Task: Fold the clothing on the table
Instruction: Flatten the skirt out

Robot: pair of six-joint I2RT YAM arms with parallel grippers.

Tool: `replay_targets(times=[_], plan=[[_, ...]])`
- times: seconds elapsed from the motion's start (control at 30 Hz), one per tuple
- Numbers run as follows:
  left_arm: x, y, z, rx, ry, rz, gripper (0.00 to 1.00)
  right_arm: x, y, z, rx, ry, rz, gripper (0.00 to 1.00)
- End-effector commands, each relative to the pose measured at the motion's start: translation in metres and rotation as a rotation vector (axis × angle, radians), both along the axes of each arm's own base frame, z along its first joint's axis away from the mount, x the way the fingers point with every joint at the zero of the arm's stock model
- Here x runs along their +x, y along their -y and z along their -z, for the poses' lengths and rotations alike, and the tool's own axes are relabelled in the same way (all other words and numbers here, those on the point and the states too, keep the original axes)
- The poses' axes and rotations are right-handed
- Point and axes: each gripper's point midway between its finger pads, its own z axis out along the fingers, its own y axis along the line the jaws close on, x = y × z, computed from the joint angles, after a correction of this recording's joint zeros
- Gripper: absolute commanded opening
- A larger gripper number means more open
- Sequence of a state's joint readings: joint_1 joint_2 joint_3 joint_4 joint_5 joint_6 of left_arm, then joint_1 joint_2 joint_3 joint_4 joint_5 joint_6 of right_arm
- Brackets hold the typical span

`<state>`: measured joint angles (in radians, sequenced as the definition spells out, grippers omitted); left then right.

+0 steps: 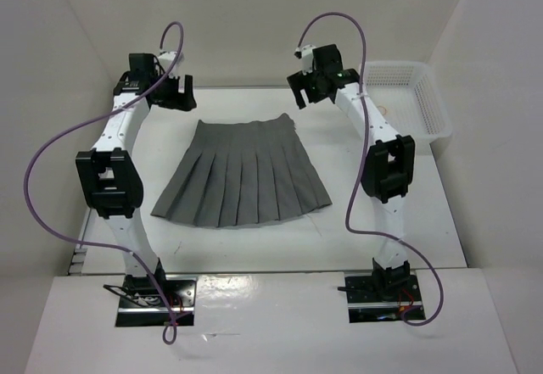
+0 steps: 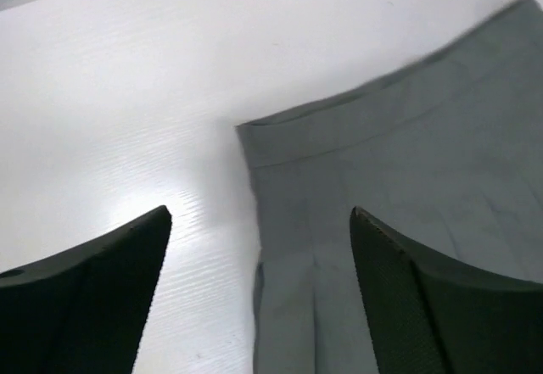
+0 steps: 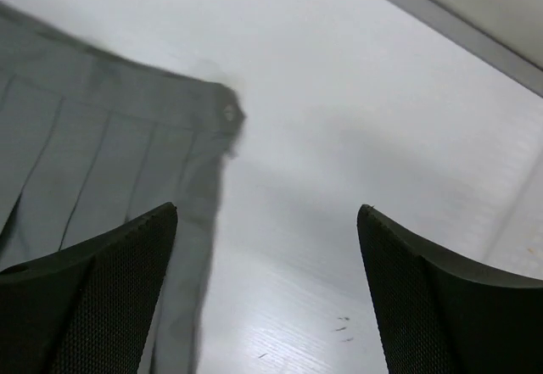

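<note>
I count one grey pleated skirt [image 1: 242,175] on one white table [image 1: 339,230]. Two arms: the left arm [image 1: 114,162] left of the skirt, the right arm [image 1: 382,149] right of it. Two grippers, left gripper [image 1: 176,94] and right gripper [image 1: 305,92], by the skirt's waistband corners. Two purple cables, left cable [image 1: 32,170] and right cable [image 1: 349,209]. One white mesh basket [image 1: 416,94], beyond the skirt's right.

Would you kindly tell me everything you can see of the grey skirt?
The skirt is plain mid-grey, soft-looking fabric, pleated, with a narrow waistband at the far end flaring to a wide hem at the near end. It lies flat and unfolded on the white table. The left gripper and right gripper hang open over its waistband corners, holding nothing.
</note>
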<state>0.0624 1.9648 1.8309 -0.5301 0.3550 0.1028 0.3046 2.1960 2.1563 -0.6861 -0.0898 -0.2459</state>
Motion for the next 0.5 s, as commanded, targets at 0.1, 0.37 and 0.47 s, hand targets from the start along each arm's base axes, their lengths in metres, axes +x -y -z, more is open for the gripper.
replay_targets(times=[0.1, 0.37, 0.47], plan=[[0.013, -0.024, -0.006, 0.028, 0.039, -0.162, 1.0, 0.003, 0.027, -0.037, -0.044, 0.108, 0.146, 0.91], [-0.03, -0.002, -0.001, -0.027, -0.025, -0.088, 1.0, -0.071, -0.022, 0.014, -0.133, -0.003, -0.064, 0.94], [-0.052, -0.001, 0.018, -0.027, -0.059, -0.089, 1.0, -0.079, -0.028, 0.028, -0.105, -0.043, -0.09, 0.95]])
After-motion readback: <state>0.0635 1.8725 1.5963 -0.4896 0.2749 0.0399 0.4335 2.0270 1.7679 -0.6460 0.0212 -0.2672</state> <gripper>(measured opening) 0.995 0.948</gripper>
